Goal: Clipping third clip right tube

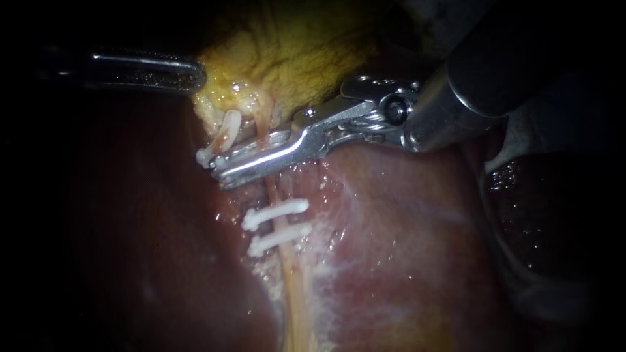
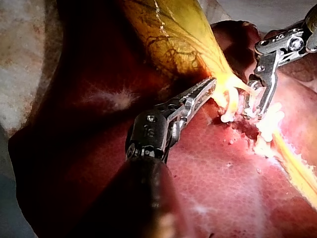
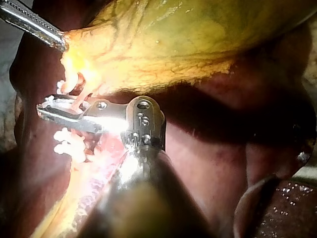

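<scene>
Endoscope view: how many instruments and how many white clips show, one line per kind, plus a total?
Instruments: 2, the left instrument with jaws shut on the gallbladder, the right instrument with jaws open around the right tube
White clips: 3
Total: 5

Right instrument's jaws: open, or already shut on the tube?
Open. In the right wrist view the right instrument shows a gap between its jaws, and the tube runs through that gap.
</scene>
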Tool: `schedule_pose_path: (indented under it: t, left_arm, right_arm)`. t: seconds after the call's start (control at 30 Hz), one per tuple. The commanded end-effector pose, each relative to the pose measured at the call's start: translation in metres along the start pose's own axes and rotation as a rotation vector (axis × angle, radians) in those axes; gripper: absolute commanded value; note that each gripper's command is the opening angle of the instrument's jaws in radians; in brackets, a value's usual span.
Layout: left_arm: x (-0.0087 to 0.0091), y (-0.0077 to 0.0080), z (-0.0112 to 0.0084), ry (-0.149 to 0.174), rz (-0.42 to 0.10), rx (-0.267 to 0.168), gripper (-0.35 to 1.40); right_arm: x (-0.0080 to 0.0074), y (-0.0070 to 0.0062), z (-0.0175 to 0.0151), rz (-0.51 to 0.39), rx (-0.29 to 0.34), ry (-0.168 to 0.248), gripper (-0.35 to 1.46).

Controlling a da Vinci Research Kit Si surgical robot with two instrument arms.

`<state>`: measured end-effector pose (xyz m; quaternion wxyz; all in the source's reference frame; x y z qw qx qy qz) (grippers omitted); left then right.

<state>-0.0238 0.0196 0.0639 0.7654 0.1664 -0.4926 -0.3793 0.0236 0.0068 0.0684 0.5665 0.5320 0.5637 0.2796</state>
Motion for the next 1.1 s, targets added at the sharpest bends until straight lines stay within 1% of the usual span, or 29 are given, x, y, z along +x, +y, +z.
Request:
schedule_pose_path:
  t: [0.03, 0.27, 0.5, 1.1]
  left_arm:
    - [0.0, 0.0, 0.0, 0.0, 0.0, 0.0, -0.35]
    - [0.0, 0.0, 0.0, 0.0, 0.0, 0.0, -0.35]
    - [0.0, 0.0, 0.0, 0.0, 0.0, 0.0, -0.35]
    - [0.0, 0.0, 0.0, 0.0, 0.0, 0.0, -0.35]
  right_arm:
    - [0.0, 0.0, -0.0001, 0.001, 0.0, 0.0, -0.35]
    - [0.0001, 0.0003, -0.0004, 0.0, -0.001, -0.002, -0.35]
    - [-0.0003, 0.0003, -0.0003, -0.001, 0.004, -0.008, -0.35]
    - [-0.0003, 0.0002, -0.0003, -0.001, 0.01, -0.016, -0.35]
